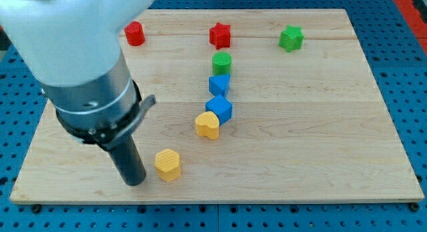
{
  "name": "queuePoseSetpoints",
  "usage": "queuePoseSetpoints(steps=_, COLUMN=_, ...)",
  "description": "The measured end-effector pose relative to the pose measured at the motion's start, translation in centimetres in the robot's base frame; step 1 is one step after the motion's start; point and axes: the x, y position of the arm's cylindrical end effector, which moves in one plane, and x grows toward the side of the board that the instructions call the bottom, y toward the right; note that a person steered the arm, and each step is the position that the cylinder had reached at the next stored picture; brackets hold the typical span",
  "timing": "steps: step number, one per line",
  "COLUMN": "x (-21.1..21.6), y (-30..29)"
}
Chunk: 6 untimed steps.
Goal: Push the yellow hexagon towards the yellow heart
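The yellow hexagon [168, 164] lies on the wooden board [300, 125] near the view's bottom, left of centre. The yellow heart [207, 125] lies up and to the right of it, touching a blue cube [219, 108]. My tip [135, 181] is at the end of the dark rod, just left of the yellow hexagon and slightly lower, with a small gap between them. The arm's big grey body covers the view's upper left.
A second blue block [219, 84] and a green cylinder [221, 61] line up above the blue cube. A red star [219, 35], a green star [291, 38] and a red cylinder [134, 33] lie near the view's top edge.
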Motion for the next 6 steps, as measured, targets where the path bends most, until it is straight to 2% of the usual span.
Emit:
queuePoseSetpoints(steps=2, x=-1.2, y=2.1)
queuePoseSetpoints(steps=4, x=-1.5, y=7.1)
queuePoseSetpoints(steps=6, x=-3.0, y=5.3)
